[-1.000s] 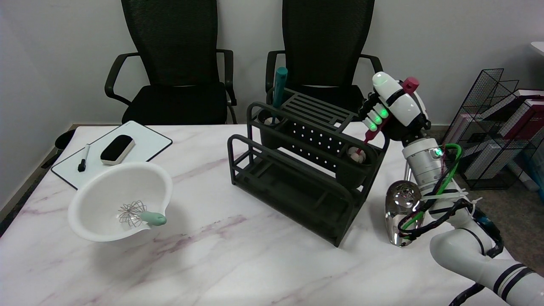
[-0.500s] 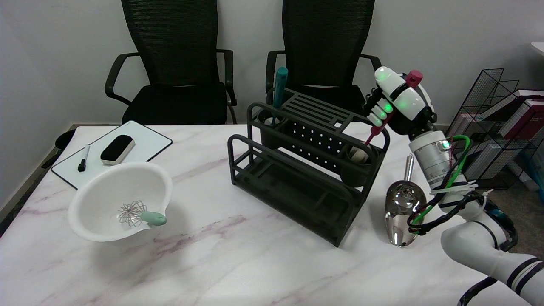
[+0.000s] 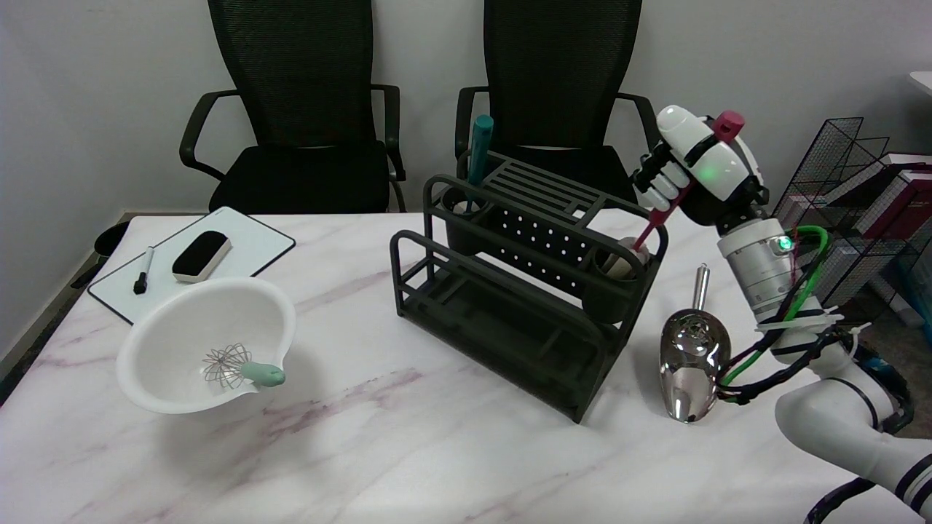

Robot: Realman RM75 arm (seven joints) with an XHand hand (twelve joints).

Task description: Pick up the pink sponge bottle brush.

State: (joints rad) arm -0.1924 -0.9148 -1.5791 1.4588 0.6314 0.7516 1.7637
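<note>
Marble-patterned table is taking up most of what I am looking at, white with purple veins, and two black mesh chairs are sitting behind its far edge. Standing on it, right of centre, is the black rack, a wire-framed thing with a cup at each back corner. Left of that, the white bowl is standing upright with a whisk lying inside, and a whiteboard behind it is carrying an eraser and a marker. Reaching in from the lower right, the right hand is hanging above the rack's right end, fingers clenching around the handle of the pink sponge bottle brush. The brush is slanting (handle knob poking out past the hand), with its pale sponge tip sitting at the mouth of the rack's right cup. A shiny metal scoop is lying just right of the rack. A teal-handled brush is standing in the left cup.
</note>
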